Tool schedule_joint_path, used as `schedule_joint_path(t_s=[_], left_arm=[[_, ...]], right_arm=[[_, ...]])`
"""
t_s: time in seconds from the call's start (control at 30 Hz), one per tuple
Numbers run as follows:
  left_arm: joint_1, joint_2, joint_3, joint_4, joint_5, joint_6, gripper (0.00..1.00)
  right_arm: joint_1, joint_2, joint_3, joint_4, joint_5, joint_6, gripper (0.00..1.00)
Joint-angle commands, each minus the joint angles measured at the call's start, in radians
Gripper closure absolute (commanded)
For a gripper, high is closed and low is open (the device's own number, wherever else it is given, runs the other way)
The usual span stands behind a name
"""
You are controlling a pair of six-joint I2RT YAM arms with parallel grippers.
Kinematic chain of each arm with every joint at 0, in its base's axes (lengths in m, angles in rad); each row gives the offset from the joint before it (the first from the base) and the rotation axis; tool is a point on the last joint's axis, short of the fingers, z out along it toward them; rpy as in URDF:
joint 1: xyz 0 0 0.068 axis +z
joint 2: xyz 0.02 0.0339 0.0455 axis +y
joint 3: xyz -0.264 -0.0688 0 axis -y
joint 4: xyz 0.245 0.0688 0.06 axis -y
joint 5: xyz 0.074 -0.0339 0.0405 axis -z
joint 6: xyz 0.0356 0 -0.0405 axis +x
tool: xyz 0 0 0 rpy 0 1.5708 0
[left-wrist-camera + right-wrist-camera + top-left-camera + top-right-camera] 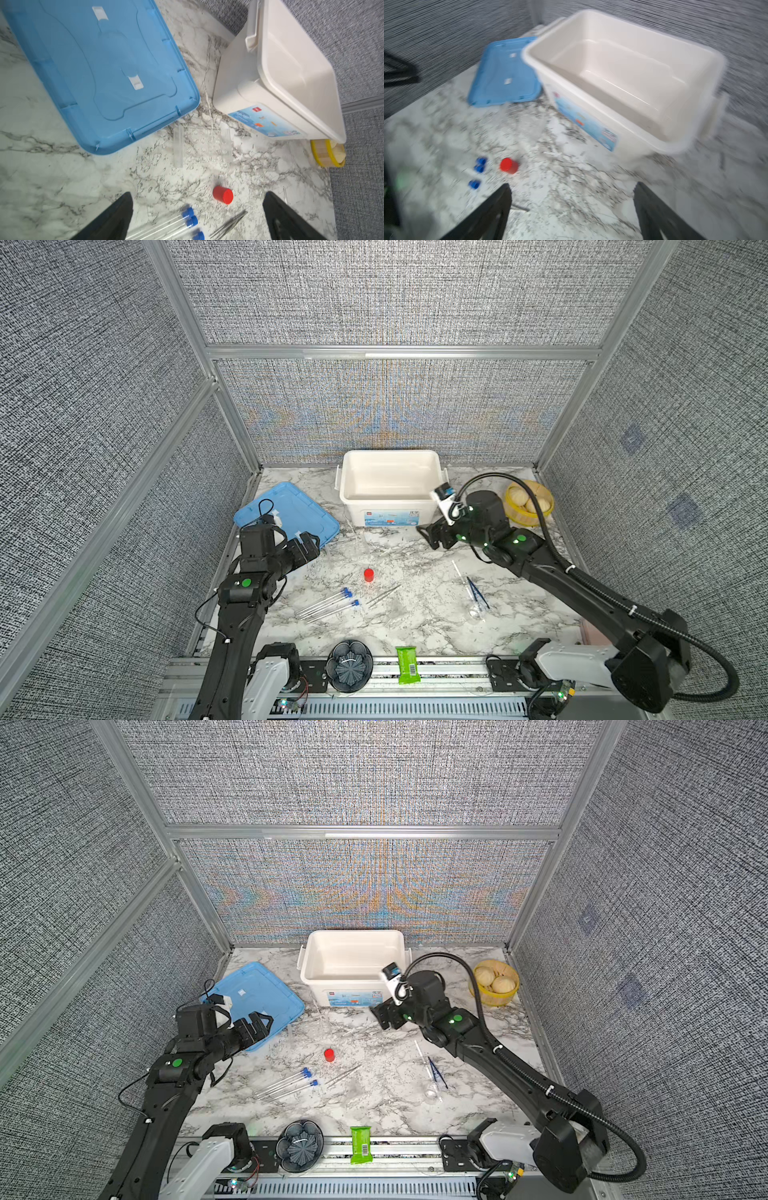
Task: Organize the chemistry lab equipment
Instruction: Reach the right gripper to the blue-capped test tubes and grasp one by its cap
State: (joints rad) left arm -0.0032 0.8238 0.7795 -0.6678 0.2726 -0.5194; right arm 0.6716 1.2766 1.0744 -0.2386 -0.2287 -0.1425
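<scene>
Three clear blue-capped tubes (328,605) (286,1085) (182,224) lie side by side at mid table. A red-capped vial (368,575) (222,195) (508,165) stands just behind them, with silver tweezers (384,595) (228,223) to its right. Further right lie the thin dropper (461,574), dark blue tweezers (477,592) and a small clear glass piece (476,612). My left gripper (309,545) (198,194) hovers open over the lid's near corner, holding nothing. My right gripper (428,533) (572,187) hangs open and empty by the bin's front right corner.
An empty white bin (390,454) stands at the back, its blue lid (286,510) flat to the left. One clear rack stands in front of the gap between lid and bin. A yellow basket (528,499) sits back right. A dark fluted bowl (349,666) and green packet (407,664) rest at the front rail.
</scene>
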Motion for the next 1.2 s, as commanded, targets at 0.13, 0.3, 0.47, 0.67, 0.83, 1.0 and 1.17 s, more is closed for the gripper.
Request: schedule_joint_path(t_s=[0.13, 0.3, 0.47, 0.67, 0.83, 1.0, 1.17], left_arm=[[0.003, 0.073, 0.014, -0.149, 0.081, -0.026, 0.01], [0.002, 0.118, 0.035, -0.225, 0.113, -0.034, 0.01], [0.002, 0.139, 0.039, -0.266, 0.070, -0.044, 0.01], [0.002, 0.202, 0.061, -0.325, 0.012, -0.112, 0.01], [0.003, 0.224, 0.054, -0.328, 0.022, -0.125, 0.01], [0.003, 0.233, 0.040, -0.317, -0.004, -0.146, 0.01], [0.003, 0.247, 0.031, -0.346, -0.074, -0.204, 0.01]], right_arm=[[0.144, 0.110, 0.001, -0.049, -0.429, -0.494, 0.08], [0.234, 0.277, 0.130, -0.238, -0.358, -0.633, 0.09], [0.278, 0.444, 0.252, -0.327, -0.407, -0.676, 0.18], [0.309, 0.582, 0.285, -0.222, -0.430, -0.622, 0.27], [0.314, 0.646, 0.243, -0.053, -0.425, -0.569, 0.38], [0.314, 0.740, 0.321, -0.130, -0.402, -0.618, 0.52], [0.314, 0.793, 0.344, -0.122, -0.392, -0.632, 0.60]])
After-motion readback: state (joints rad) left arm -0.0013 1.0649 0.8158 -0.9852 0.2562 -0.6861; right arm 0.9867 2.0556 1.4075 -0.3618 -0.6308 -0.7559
